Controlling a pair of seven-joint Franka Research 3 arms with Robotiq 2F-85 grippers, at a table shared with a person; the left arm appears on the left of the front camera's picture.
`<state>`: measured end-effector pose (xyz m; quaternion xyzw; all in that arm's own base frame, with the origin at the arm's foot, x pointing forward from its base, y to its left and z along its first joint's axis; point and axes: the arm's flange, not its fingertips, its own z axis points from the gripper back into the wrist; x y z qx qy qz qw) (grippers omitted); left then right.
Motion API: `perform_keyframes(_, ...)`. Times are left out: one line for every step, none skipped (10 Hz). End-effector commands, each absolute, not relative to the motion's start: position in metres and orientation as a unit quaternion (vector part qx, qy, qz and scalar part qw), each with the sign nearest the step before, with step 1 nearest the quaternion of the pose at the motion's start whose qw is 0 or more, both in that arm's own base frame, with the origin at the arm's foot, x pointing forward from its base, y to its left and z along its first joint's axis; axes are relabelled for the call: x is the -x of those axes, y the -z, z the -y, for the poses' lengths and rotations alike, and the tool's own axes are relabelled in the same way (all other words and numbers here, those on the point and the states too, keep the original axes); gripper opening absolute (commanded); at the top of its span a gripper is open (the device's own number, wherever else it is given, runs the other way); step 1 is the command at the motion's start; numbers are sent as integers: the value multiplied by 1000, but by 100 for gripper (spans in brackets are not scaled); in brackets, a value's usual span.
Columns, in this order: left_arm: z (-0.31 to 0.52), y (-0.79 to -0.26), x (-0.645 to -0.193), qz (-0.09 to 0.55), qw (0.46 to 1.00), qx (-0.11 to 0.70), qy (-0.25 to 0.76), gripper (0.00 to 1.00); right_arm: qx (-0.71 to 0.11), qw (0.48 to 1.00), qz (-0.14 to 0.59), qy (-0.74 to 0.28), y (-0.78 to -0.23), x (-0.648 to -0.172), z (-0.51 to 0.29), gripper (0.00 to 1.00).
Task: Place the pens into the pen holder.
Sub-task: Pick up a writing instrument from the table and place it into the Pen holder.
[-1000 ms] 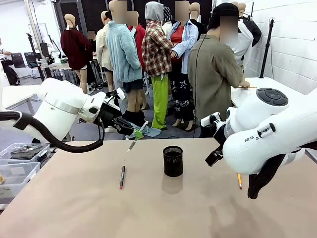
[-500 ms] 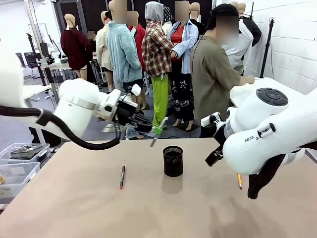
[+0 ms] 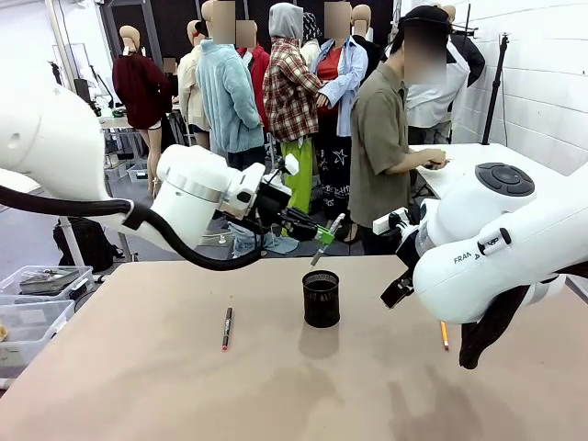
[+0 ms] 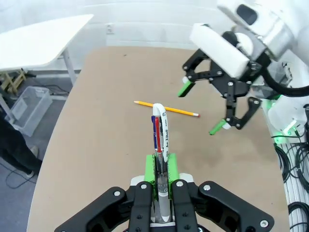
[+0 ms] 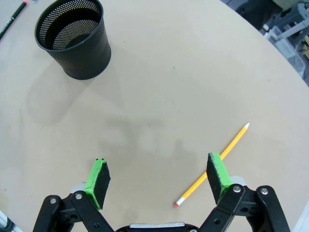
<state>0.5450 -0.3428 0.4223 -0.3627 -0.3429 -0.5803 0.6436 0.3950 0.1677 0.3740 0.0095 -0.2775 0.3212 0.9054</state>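
1. The left gripper (image 4: 161, 170) has its green pads clamped on the silver-grey pen (image 4: 160, 137). It grips the barrel, and the pen sticks out past the fingertips with its white end forward.
2. In the front view the held pen hangs tilted in the air. Its lower end shows just above the rim of the black mesh cup (image 3: 321, 299) and does not touch it. Whether it is truly over the opening, I cannot tell.
3. The right gripper (image 5: 159, 176) has its fingers spread wide with nothing between them. It hovers over the tan table (image 5: 159, 96).
4. The yellow pencil (image 5: 236, 137) lies flat on the table. In the right wrist view it runs past one pad, with its eraser end nearer the gripper and its tip pointing away.
5. The cup stands upright mid-table, well apart from the pencil.
6. The dark pen (image 3: 226, 328) with red ends lies flat to the left of the cup, apart from it.
7. At the far side a person (image 3: 386, 147) is turned towards a white table (image 3: 478, 156) on the right.
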Motion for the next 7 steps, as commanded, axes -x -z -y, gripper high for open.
perform_keyframes(362,-416,-562,326,664,351,574,0,-10,905,277,-321,-374,-395,-168,100)
perform_keyframes(362,-411,-565,320,667,363,567,0,-10,905,277,-321,-374,-395,-168,100)
perform_keyframes(360,-406,-566,317,665,379,559,0,-10,905,277,-321,-374,-395,-168,100)
perform_keyframes(356,-398,-568,318,670,382,551,0,-10,905,277,-321,-374,-395,-168,100)
perform_keyframes(351,-391,-567,314,671,390,546,0,-10,905,277,-321,-374,-395,-168,100)
perform_keyframes(346,-385,-562,317,671,392,544,0,-10,905,277,-321,-374,-395,-168,100)
perform_keyframes(340,-381,-558,318,670,395,542,0,-10,905,277,-321,-374,-395,-168,100)
